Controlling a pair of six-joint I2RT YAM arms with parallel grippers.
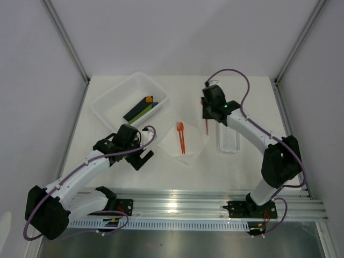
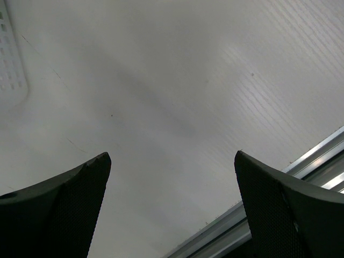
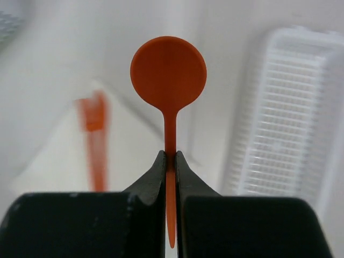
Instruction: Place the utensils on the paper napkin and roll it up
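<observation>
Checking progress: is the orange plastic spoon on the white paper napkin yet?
Off: the right gripper pinches the orange plastic spoon, not resting on the white paper napkin.

The fork [image 1: 181,137] on the white napkin [image 1: 193,150] is bright orange, and the spoon [image 3: 168,72] right of the napkin is the same orange. Further right, the tray [image 1: 229,141] is white and grid-patterned. Left of the napkin, the translucent white bin [image 1: 107,105] holds green and black bars [image 1: 141,109], orange-tipped.

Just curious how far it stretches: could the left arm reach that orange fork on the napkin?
Probably yes: the open left gripper hangs just beside the napkin, and nothing lies between it and the fork.
</observation>
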